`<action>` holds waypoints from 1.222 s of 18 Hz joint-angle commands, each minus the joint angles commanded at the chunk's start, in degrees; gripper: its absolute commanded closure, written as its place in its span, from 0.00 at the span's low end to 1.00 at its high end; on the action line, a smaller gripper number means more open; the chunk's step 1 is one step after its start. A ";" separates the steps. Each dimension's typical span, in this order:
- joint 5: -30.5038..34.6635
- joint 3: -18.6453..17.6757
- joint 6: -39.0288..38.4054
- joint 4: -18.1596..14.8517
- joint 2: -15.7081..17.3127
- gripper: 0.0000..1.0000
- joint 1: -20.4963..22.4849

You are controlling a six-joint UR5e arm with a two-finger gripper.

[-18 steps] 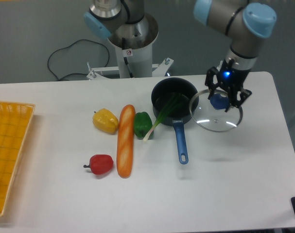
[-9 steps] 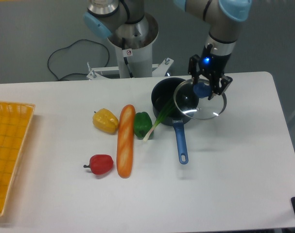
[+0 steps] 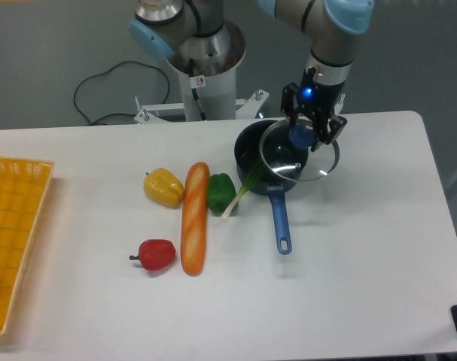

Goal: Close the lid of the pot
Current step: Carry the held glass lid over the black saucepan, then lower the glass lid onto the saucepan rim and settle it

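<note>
Left of the gripper (image 3: 302, 136), which clamps the pot lid (image 3: 298, 151) by its knob, the pot (image 3: 263, 150) sits only half covered.

Robot body. Silver-grey tubular metal arm (image 3: 318, 19) with pale blue plastic joint caps; a second blue-capped joint sits above the white cylindrical base column (image 3: 207, 90) (small red-and-white warning label on its front). Black wrist section carrying a glowing blue light, ending in the black two-finger claw (image 3: 311, 132). Black cable (image 3: 100, 86) loops left of the base.
</note>
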 joint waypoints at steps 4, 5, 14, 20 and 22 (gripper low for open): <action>0.00 -2.46 0.09 1.41 0.97 0.58 0.00; 0.09 -2.99 0.09 1.50 1.40 0.58 0.00; 2.99 -6.94 -0.09 4.21 2.11 0.58 -0.26; 2.99 -7.39 -0.18 4.40 2.20 0.58 -0.88; 2.99 -7.65 -0.44 4.40 2.72 0.58 -1.23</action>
